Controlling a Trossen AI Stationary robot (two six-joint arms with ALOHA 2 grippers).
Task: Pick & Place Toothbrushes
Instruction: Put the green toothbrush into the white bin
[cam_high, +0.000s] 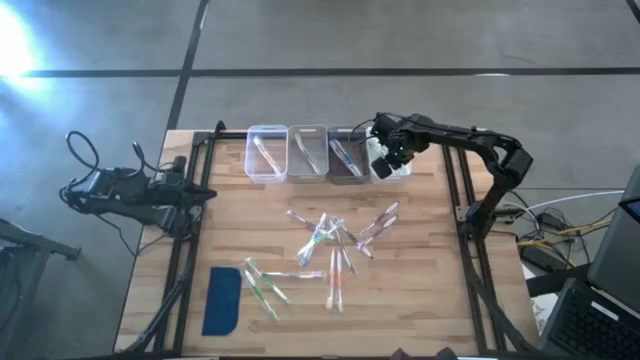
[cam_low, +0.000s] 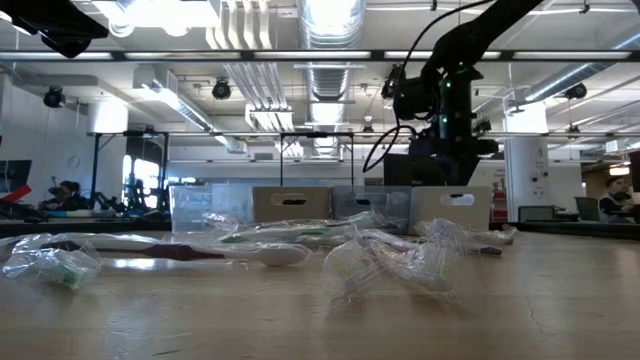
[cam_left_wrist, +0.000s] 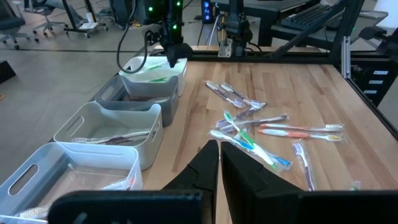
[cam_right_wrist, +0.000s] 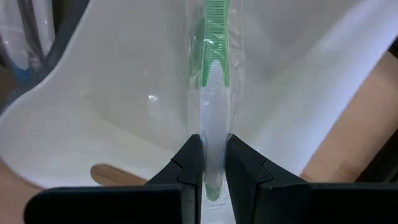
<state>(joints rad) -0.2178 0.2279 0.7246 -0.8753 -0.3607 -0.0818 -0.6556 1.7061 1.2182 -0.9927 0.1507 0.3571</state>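
Right wrist view: our right gripper (cam_right_wrist: 210, 163) pinches a wrapped green toothbrush (cam_right_wrist: 214, 74) over the white bin (cam_right_wrist: 124, 112) beneath it; placing underway, we judge release next. Left gripper (cam_left_wrist: 220, 163) waits closed.

A big open lab or workshop. Bare ducts (cam_low: 325, 60) overhead, concrete floor (cam_high: 400, 35), desks with monitors (cam_low: 540, 213) behind.

The four bins (cam_high: 305, 153) stand in a row along the far edge of the worktop (cam_high: 430, 300), and the right arm (cam_high: 470, 140) reaches over the rightmost bin. The loose toothbrushes (cam_high: 330, 245) clutter the middle. A blue pad (cam_high: 222, 300) lies at the near left corner. The near right part of the worktop is bare.
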